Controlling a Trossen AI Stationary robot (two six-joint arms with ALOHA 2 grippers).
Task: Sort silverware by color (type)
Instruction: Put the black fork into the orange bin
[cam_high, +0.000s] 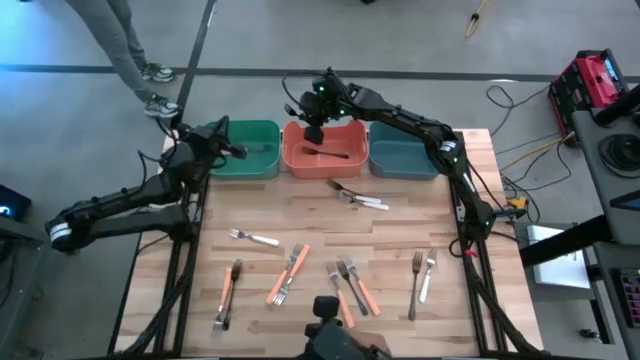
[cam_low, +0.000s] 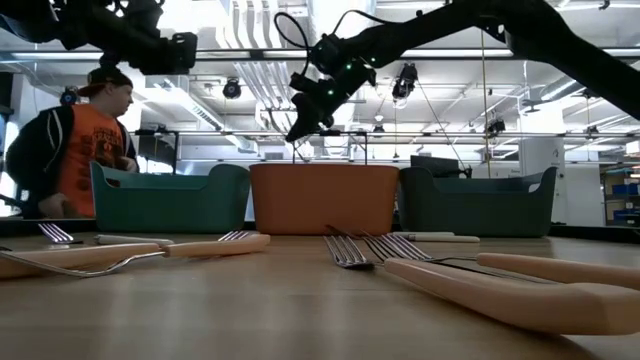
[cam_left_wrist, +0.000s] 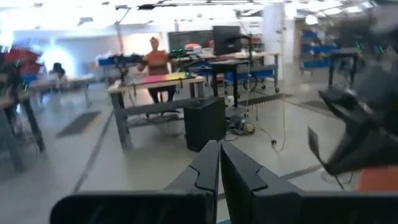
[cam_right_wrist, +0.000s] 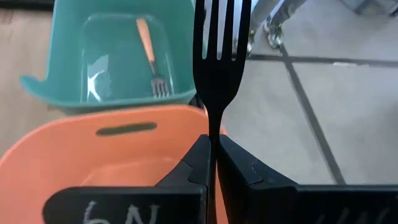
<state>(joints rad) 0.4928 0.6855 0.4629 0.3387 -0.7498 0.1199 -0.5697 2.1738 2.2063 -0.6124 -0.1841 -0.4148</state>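
Three bins stand along the table's far edge: green (cam_high: 245, 148), orange (cam_high: 322, 150) and blue (cam_high: 403, 152). My right gripper (cam_high: 313, 128) hangs over the orange bin (cam_low: 322, 198), shut on a black fork (cam_right_wrist: 219, 43). Another dark fork (cam_high: 328, 154) lies in the orange bin. An orange-handled fork (cam_right_wrist: 150, 55) lies in the green bin (cam_right_wrist: 118, 56). Several forks with white (cam_high: 252, 238), orange (cam_high: 290, 272) and silver (cam_high: 422, 275) handles lie on the table. My left gripper (cam_left_wrist: 219, 168) is shut on nothing, beside the green bin's left end (cam_high: 232, 150). My right gripper pinches the black fork's neck (cam_right_wrist: 213, 127), just behind the tines, between its two fingers. The fork runs along the fingers, with its tines (cam_right_wrist: 221, 25) out past the fingertips and its handle hidden behind them. It is lifted clear, above the orange bin.
More forks lie mid-table (cam_high: 362, 198) and near the front edge (cam_high: 355, 285). A person (cam_low: 90, 140) is beyond the table's far left corner. Cables and a red case (cam_high: 592, 82) lie on the floor to the right.
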